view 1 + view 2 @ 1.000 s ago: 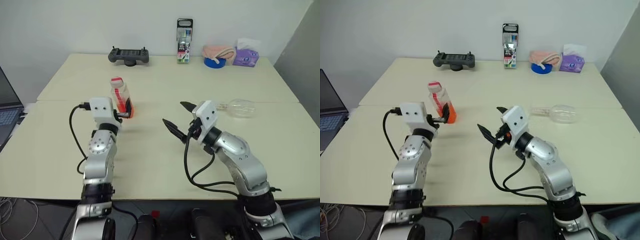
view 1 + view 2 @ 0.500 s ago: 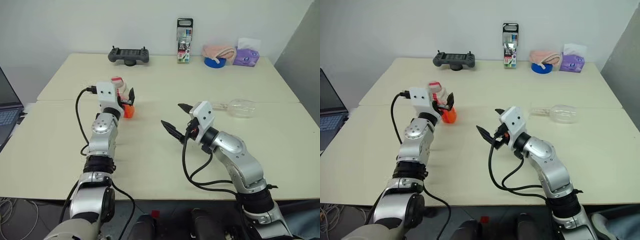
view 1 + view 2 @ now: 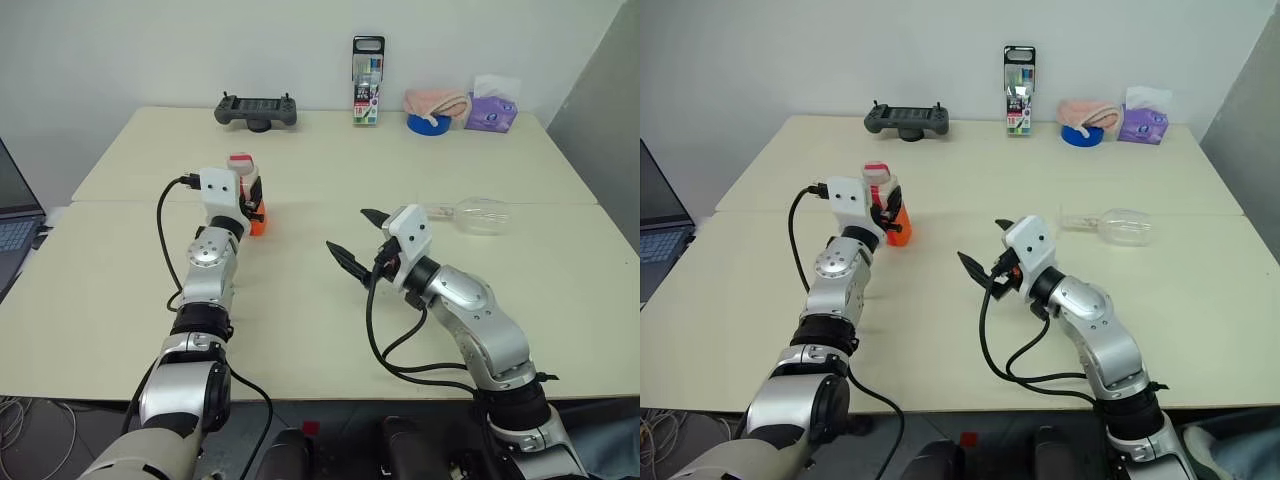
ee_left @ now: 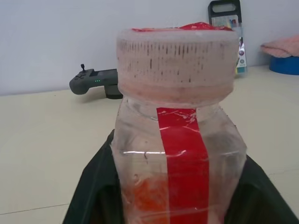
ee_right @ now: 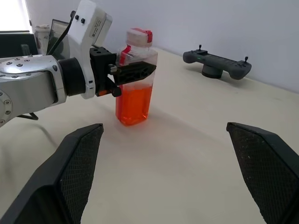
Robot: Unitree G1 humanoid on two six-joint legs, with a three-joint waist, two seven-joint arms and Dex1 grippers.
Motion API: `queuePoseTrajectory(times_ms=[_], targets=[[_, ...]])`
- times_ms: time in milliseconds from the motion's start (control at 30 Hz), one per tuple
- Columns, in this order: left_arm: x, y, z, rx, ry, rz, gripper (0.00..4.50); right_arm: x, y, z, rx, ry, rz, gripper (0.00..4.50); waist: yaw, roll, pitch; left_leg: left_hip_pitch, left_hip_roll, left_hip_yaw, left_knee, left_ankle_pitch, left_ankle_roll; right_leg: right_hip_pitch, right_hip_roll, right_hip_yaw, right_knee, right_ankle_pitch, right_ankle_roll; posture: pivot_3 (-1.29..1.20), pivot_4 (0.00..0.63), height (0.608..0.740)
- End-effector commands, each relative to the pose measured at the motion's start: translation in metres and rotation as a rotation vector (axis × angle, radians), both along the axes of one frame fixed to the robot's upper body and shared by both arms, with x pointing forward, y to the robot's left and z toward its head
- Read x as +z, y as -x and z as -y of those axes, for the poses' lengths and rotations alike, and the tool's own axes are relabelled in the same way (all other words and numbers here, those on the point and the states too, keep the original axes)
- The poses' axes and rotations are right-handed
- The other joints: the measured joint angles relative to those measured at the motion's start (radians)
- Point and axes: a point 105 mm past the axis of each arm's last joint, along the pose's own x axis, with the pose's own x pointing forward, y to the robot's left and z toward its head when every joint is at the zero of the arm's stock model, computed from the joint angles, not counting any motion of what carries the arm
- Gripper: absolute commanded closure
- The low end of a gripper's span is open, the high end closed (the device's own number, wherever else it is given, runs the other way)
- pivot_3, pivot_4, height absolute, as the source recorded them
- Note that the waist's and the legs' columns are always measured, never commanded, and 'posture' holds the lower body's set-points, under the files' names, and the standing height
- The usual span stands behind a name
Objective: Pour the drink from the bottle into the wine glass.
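Left gripper (image 5: 133, 71) pinches the upright bottle (image 5: 136, 77) at its upper body, left of table (image 3: 330, 330) centre; orange-red drink (image 5: 135, 104) fills the lower part, cap on. Right gripper (image 3: 352, 240) hangs near centre, fingers spread, holding nothing. Wine glass (image 3: 478, 215) lies on its side at right, well apart from the bottle.

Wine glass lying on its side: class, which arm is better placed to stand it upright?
Right. The wine glass lies nearer the open right end effector; the left end effector is shut on the bottle.
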Motion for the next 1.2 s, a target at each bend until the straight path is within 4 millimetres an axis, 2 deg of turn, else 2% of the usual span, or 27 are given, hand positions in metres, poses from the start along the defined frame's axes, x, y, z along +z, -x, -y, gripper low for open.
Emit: queuePoseTrajectory(times_ms=[33, 167, 233, 300, 400, 567, 667, 833, 1167, 1200], targets=[[0.042, 0.001, 0.006, -0.083, 0.0, 0.126, 2.71, 0.036, 0.0, 0.017, -0.03, -0.035, 0.089, 0.0, 0.0, 0.0, 0.0, 0.0, 0.0, 0.0, 0.0, 0.0, 0.0, 0.0, 0.0, 0.0, 0.0, 0.0, 0.0, 0.0, 0.15, 0.74], [0.057, 0.021, 0.055, -0.474, 0.043, 0.135, 2.71, 0.07, 0.008, 0.027, 0.076, -0.051, 0.047, 0.0, 0.001, 0.0, 0.001, -0.004, 0.0, 0.0, 0.0, 0.0, 0.0, -0.002, 0.0, -0.001, -0.001, 0.002, -0.003, 0.0, 0.15, 0.74], [0.062, 0.04, 0.076, -0.609, -0.046, 0.177, 2.71, 0.081, 0.011, 0.028, 0.116, -0.011, 0.021, 0.0, -0.002, 0.0, 0.001, -0.01, 0.0, -0.001, 0.001, 0.0, 0.0, -0.008, -0.001, -0.001, 0.0, 0.002, -0.003, 0.0, 0.15, 0.74], [0.063, 0.063, 0.104, -0.756, -0.077, 0.177, 2.71, 0.102, 0.009, 0.035, 0.127, -0.065, -0.007, 0.0, -0.002, 0.0, 0.0, -0.014, 0.0, -0.001, 0.001, 0.002, -0.003, -0.012, -0.001, -0.001, 0.0, 0.002, -0.004, 0.0, 0.15, 0.74], [0.057, 0.087, 0.129, -0.883, -0.079, 0.148, 2.71, 0.107, 0.019, 0.037, 0.177, -0.019, -0.028, 0.0, -0.002, 0.0, 0.0, -0.015, 0.0, -0.001, 0.0, 0.001, -0.002, -0.013, -0.001, 0.0, 0.0, 0.002, -0.004, 0.0, 0.15, 0.74], [0.047, 0.108, 0.146, -0.995, -0.069, 0.097, 2.71, 0.099, 0.027, 0.03, 0.205, 0.006, -0.104, 0.0, -0.004, 0.0, 0.001, -0.014, 0.0, 0.0, 0.001, 0.0, 0.001, -0.013, -0.001, 0.001, 0.002, 0.002, -0.004, 0.0, 0.15, 0.74], [0.044, 0.113, 0.151, -1.027, -0.059, 0.079, 2.71, 0.09, 0.031, 0.026, 0.207, 0.022, -0.133, 0.0, -0.002, 0.0, 0.001, -0.014, 0.0, 0.0, 0.002, 0.001, 0.001, -0.012, 0.0, 0.0, 0.003, 0.002, -0.004, 0.0, 0.15, 0.74], [0.04, 0.116, 0.159, -1.061, -0.081, 0.069, 2.71, 0.08, 0.029, 0.021, 0.163, 0.021, -0.14, 0.0, -0.002, 0.0, 0.0, -0.014, 0.0, 0.0, 0.005, 0.001, 0.002, -0.011, 0.0, 0.001, 0.003, 0.003, -0.004, 0.0, 0.15, 0.74], [0.033, 0.12, 0.166, -1.101, -0.111, 0.053, 2.71, 0.081, 0.02, 0.02, 0.079, -0.013, -0.119, 0.0, -0.002, 0.0, 0.0, -0.014, 0.0, 0.0, 0.005, 0.001, 0.002, -0.011, 0.0, 0.0, 0.003, 0.003, -0.004, 0.0, 0.15, 0.74], [0.032, 0.119, 0.166, -1.1, -0.113, 0.052, 2.71, 0.08, 0.019, 0.02, 0.069, -0.006, -0.121, 0.17, -0.002, 0.0, 0.0, -0.014, 0.0, 0.0, 0.005, 0.001, 0.002, -0.011, 0.0, 0.0, 0.003, 0.003, -0.004, 0.0, 0.15, 0.74]])
